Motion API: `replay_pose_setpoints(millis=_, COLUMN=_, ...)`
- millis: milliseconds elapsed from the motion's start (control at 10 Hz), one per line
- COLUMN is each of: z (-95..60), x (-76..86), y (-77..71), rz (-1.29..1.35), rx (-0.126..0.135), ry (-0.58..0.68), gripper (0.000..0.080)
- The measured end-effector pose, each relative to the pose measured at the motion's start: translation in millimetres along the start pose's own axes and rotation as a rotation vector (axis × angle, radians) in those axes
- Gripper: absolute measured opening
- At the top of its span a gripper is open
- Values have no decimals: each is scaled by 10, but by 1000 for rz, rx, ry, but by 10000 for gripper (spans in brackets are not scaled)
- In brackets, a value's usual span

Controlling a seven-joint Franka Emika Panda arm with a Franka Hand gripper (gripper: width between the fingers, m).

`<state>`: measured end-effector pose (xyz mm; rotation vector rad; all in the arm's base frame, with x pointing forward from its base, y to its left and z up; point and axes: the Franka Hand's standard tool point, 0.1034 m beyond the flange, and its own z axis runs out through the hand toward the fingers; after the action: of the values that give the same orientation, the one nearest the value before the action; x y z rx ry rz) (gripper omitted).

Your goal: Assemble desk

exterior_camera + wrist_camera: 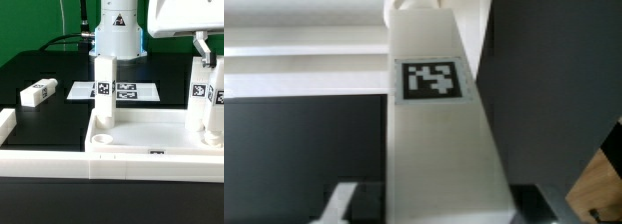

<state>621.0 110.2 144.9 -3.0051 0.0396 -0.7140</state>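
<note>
The tool [205, 52] is clamped on a short square white plastic leg [205, 100]
Likely light, stiff, smooth; take its flat sides.

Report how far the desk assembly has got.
Done: two standing legs are upright at the rear corners of the desk top, on the exterior view's left and right.
In hand: the gripper is closed on a third leg, upright over the top's right end; whether it is seated cannot be told.
Left: a loose leg lies on the table.
</note>
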Motion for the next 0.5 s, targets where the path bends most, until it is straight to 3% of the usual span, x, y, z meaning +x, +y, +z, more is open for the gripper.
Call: replay_pose_setpoints(millis=500, z=26, x=-32, y=33, rz=0, rx=-5, ry=-4, gripper=291)
